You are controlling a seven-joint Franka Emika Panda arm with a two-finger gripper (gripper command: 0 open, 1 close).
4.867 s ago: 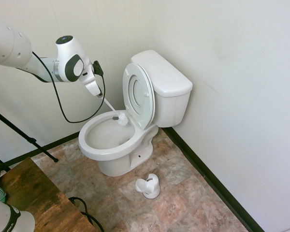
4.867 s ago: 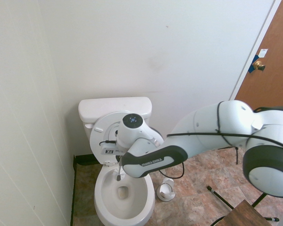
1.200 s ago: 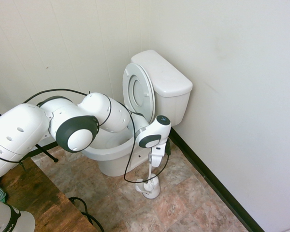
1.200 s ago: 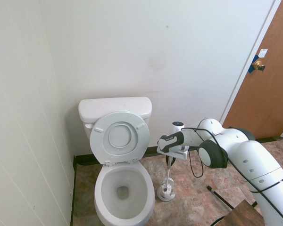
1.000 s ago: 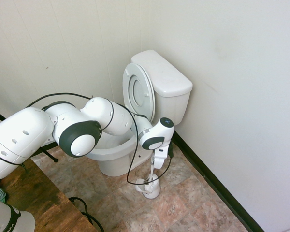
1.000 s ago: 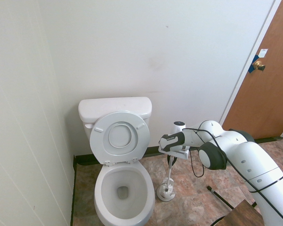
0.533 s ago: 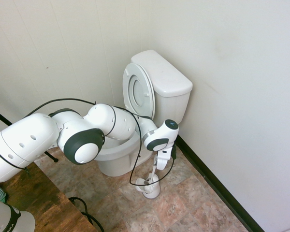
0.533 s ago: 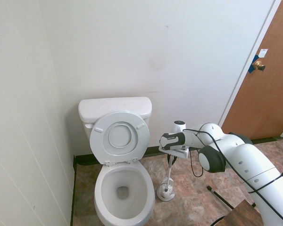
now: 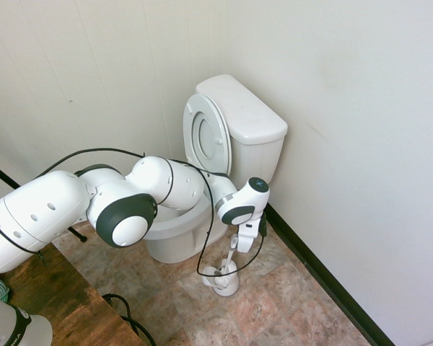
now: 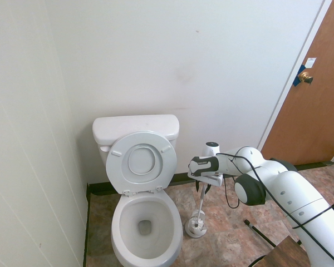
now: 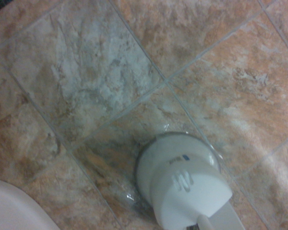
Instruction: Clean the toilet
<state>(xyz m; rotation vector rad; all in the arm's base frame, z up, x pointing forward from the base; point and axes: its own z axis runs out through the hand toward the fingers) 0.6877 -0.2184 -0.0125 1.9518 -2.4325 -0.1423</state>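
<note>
The white toilet (image 9: 242, 108) stands in the corner with seat and lid raised; its open bowl (image 10: 146, 222) shows best in the second exterior view. Beside its base on the floor, a small white brush holder (image 9: 222, 280) (image 10: 196, 227) (image 11: 182, 184) holds a slim brush, whose handle (image 9: 231, 258) (image 10: 201, 203) leans up out of it. My gripper (image 9: 242, 244) (image 10: 202, 188) points down at the top of that handle. Whether it still grips the handle is too small to tell.
A black baseboard (image 9: 317, 274) runs along the wall close behind the holder. A brown door (image 10: 317, 94) is at the far right, and a wooden table corner (image 9: 50, 295) is near the arm's base. The toilet's base edge (image 11: 14, 208) shows in the wrist view.
Several seconds ago the brush was held in the bowl; now it stands in its holder. Over the last second the gripper drifted slightly toward the wall above the handle.
</note>
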